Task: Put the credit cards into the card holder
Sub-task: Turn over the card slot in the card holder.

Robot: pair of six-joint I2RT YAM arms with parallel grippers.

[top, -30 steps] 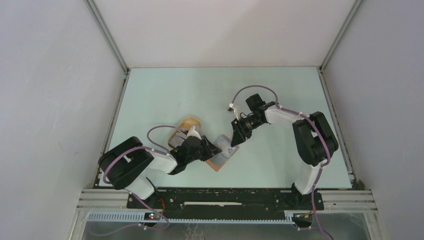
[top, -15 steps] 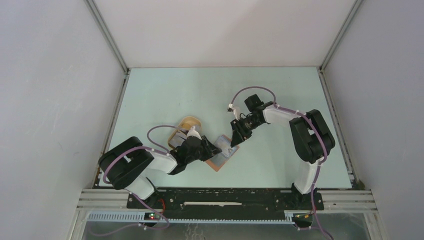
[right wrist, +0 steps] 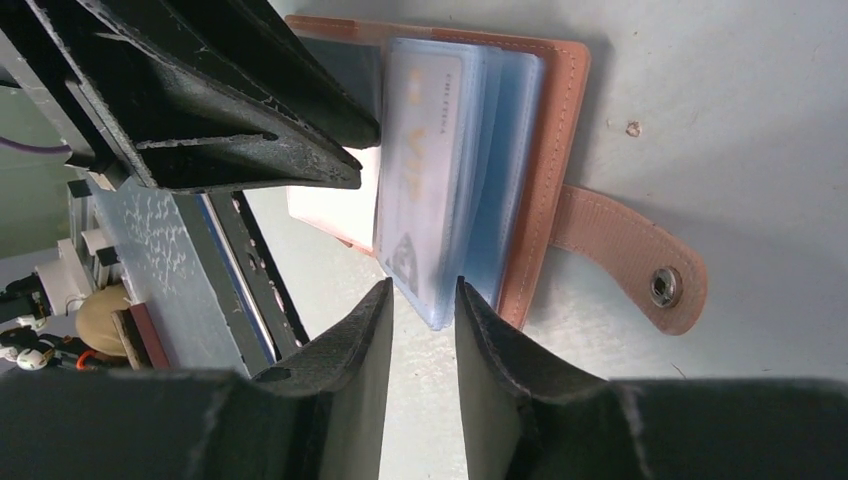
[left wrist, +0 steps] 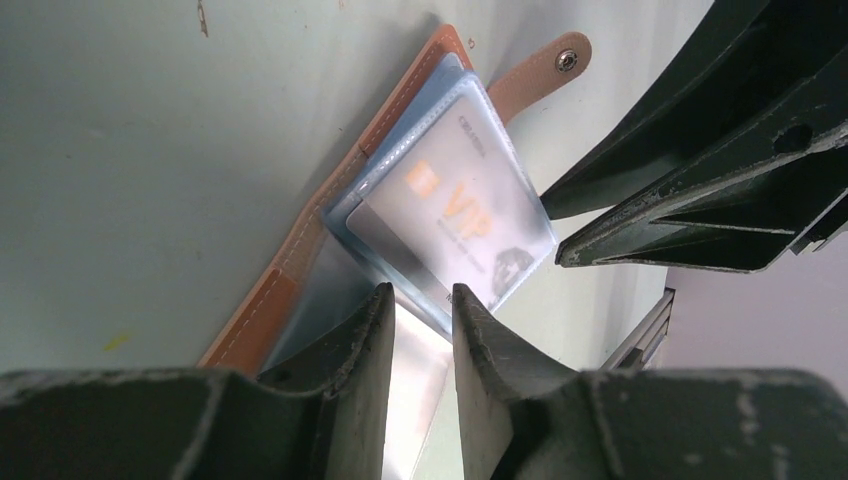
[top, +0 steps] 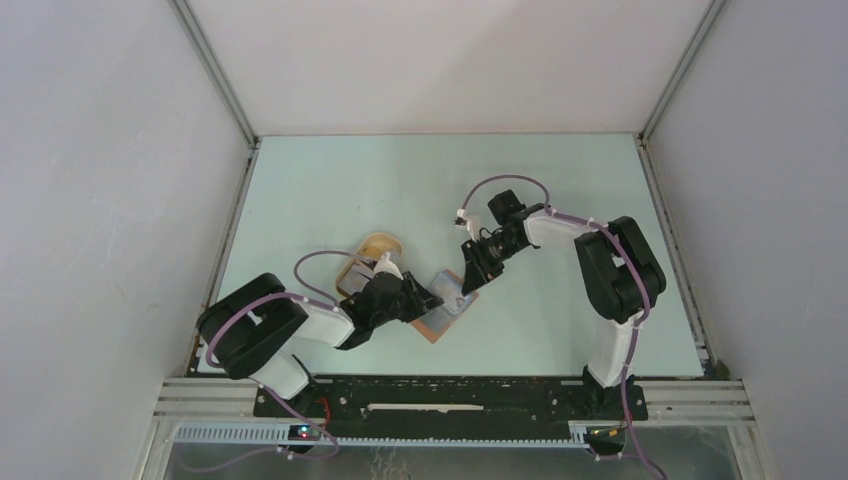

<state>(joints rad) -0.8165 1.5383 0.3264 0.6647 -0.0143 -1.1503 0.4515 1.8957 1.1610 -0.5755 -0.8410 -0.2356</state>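
One card [left wrist: 455, 215], marked VIP, sits in a clear sleeve of the holder [top: 445, 310], which lies open on the counter [top: 400, 180] between both hands. No other cards can be identified, so the remainder is unknown.

Left hand [left wrist: 420, 330] and right hand [right wrist: 420, 320] have fingers narrowly apart at the sleeve edges. Whether either is clamped cannot be told.

Only the top view shows the tray [top: 372, 250]; only the wrist views resolve the sleeves.

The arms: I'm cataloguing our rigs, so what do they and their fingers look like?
Both the left arm and right arm have white links between bulky black joints, with a purple cable looped along each. The fingers are black, tapered and scuffed.
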